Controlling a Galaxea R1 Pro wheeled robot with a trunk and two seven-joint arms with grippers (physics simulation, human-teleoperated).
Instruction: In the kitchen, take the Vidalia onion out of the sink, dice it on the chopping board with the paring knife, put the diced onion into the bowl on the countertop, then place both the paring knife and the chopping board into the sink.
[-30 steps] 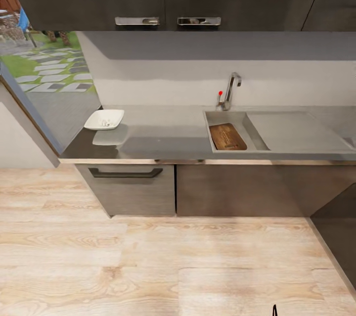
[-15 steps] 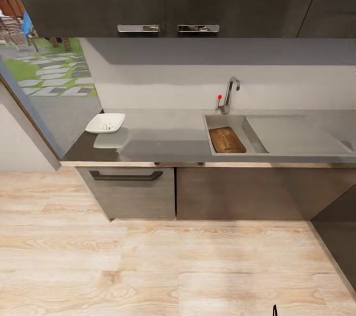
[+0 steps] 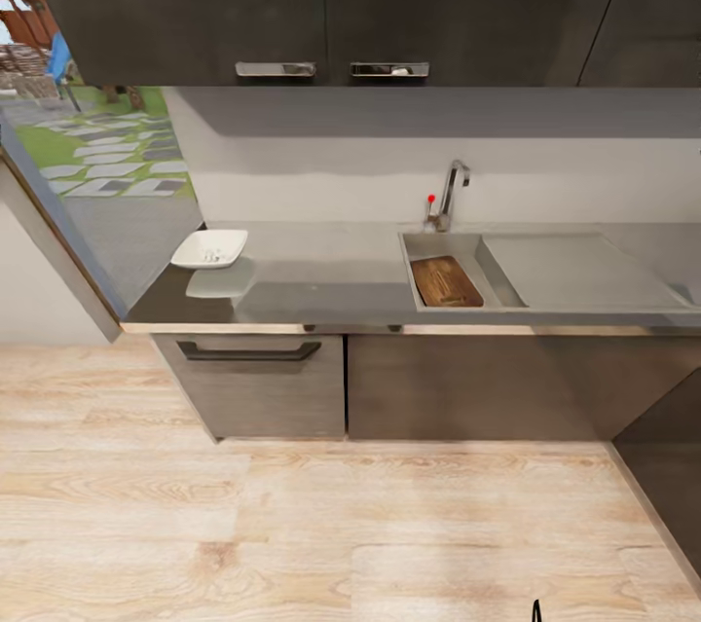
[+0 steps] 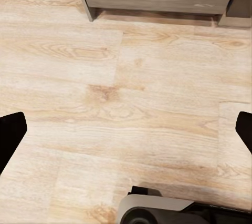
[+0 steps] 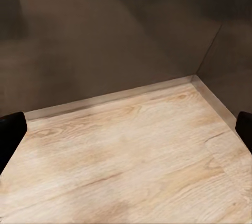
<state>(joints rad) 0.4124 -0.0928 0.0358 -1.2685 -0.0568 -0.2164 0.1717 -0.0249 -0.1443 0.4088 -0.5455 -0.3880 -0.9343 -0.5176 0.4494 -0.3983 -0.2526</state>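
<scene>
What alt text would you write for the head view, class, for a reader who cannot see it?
A grey countertop under dark cabinets holds a white bowl at its left end. To the right, a brown board lies in the steel sink below a tap. Pale wood floor fills the foreground.

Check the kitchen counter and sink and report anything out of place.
The wooden chopping board is lying inside the sink, where the job wants it at the end. The white bowl sits upright on the countertop. Nothing looks spilled or damaged.

Head view far back facing countertop (image 3: 321, 276), wrist views down — shared floor (image 3: 292, 525)
</scene>
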